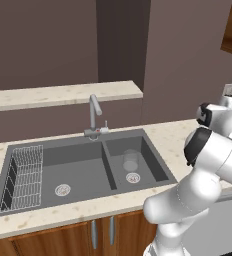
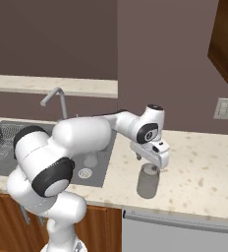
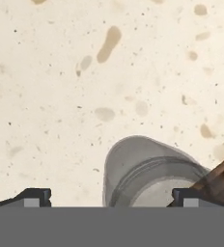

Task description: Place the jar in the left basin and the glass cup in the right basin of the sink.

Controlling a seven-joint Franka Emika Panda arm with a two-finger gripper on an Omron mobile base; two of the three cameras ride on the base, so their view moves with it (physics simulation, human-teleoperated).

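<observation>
**Squaring up over the jar before I close**

My claw (image 2: 148, 160) hangs with its jaws spread wide and empty, just above the jar (image 2: 148, 183), which stands upright on the speckled surface (image 2: 204, 167) to the right of the sink (image 1: 53, 150), near the front edge. The glass cup (image 1: 130, 161) already sits in the right basin (image 1: 155, 165), close to its drain, so as I judge it the jar is the half of the job left, and it belongs in the left basin (image 1: 78, 167), the wider one with the wire rack (image 1: 25, 175).

Looking down along my hand, the jar (image 3: 152, 173) is not centred: it sits toward my right fingertip (image 3: 184, 197), with a wide stretch of bare surface between it and my left fingertip (image 3: 34, 197). Closing from here would, I think, push the jar sideways or catch only its rim. So I would first shift the hand until the jar's top sits evenly between both tips, then descend straight, keeping the tips clear of the shoulder. Whether neck or body gives the better hold I cannot tell from here; I lean to the body.

Glass is slick, so I would close gently and lift straight up before swinging left across the divider, staying well above the tap (image 1: 94, 107).
</observation>
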